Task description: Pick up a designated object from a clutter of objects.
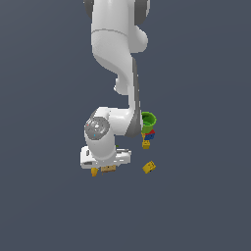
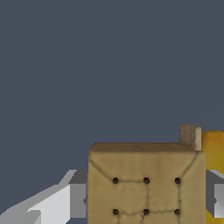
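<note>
A: Locate the designated object.

B: The small flat square tan-brown block with dotted cracker pattern [image 2: 146, 186] fills the near field of the wrist view, sitting between the grey fingers [image 2: 78, 200], one on each flank. In the exterior view it shows as a tan sliver [image 1: 108, 169] directly beneath the white arm's hand, low over the dark grey desk [image 1: 196, 211].

A: State of the fingers?

B: They bracket the block closely; whether they are pressing on it or a gap remains cannot be told from either view.

A: What lies nearby?

B: A yellow banana [image 2: 214, 153] just beside the block, its end [image 1: 94, 172] also visible under the hand. A tilted small yellow block [image 1: 149, 167] lies apart; the green cup [image 1: 148, 119], red-blue block [image 1: 149, 134] and another small yellow block [image 1: 146, 144] cluster well apart.

A: How should the step be done well?

B: Judged from here: confirm firm contact on both flat sides, squeeze squarely, then rise straight so the banana is not dragged along.
</note>
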Controlling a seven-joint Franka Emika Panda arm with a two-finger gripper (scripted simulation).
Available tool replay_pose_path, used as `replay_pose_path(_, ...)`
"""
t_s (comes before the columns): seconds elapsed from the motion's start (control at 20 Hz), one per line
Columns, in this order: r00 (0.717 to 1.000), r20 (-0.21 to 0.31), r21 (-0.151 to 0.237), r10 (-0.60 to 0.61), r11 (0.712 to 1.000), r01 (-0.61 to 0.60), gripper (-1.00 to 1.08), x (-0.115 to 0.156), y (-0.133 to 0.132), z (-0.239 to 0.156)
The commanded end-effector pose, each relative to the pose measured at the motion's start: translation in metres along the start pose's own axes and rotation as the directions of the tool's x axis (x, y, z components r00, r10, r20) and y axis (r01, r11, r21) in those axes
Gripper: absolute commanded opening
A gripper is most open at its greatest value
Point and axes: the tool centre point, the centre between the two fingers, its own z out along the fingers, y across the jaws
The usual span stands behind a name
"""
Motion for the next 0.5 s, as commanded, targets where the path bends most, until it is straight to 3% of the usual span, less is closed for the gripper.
replay_pose_path(0.0, 1.0, -0.002, -0.001, 0.001, 1.0, -0.001, -1.0, -0.002, 0.006, -0.018)
replay_pose_path(0.45, 1.0, -0.002, 0.0, 0.001, 1.0, -0.001, -1.0, -0.016, 0.037, -0.11)
